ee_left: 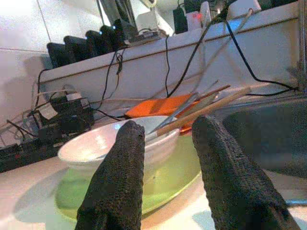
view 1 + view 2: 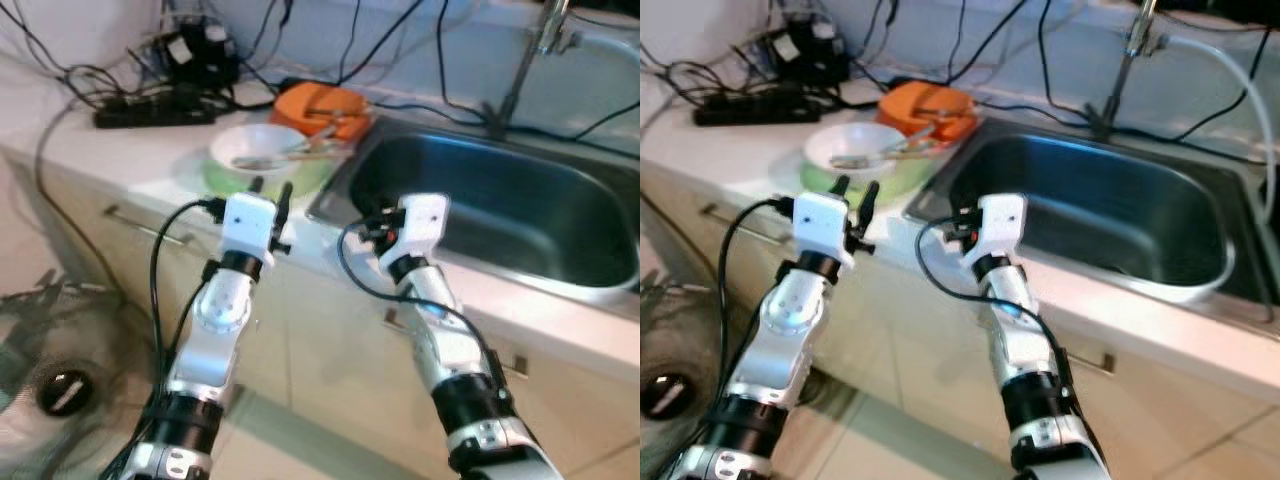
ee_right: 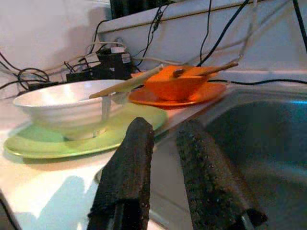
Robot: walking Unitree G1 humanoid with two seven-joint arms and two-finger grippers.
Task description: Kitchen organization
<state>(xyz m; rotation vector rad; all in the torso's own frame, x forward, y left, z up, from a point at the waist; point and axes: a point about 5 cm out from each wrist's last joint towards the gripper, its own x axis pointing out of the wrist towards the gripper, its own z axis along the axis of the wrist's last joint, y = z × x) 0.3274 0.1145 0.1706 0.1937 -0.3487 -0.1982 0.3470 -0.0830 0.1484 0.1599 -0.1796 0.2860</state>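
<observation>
A white bowl (image 2: 262, 148) holding chopsticks (image 1: 206, 108) and a spoon sits on a green plate (image 2: 215, 180) on the counter, left of the sink (image 2: 500, 205). Behind it an orange bowl (image 2: 320, 104) rests on an orange plate (image 3: 158, 97). My left gripper (image 2: 272, 190) hovers open at the counter's front edge, just short of the green plate, with nothing between its fingers (image 1: 120, 172). My right gripper (image 2: 366, 228) is at the sink's near left corner, pointing toward the plates. Its fingers (image 3: 132, 158) stand slightly apart and hold nothing.
A faucet (image 2: 525, 60) rises behind the sink. A black power strip (image 2: 150, 116), adapters and many cables lie along the back of the counter. Drawer handles (image 2: 140, 225) line the cabinet front below. The round black hub of a fan is at left.
</observation>
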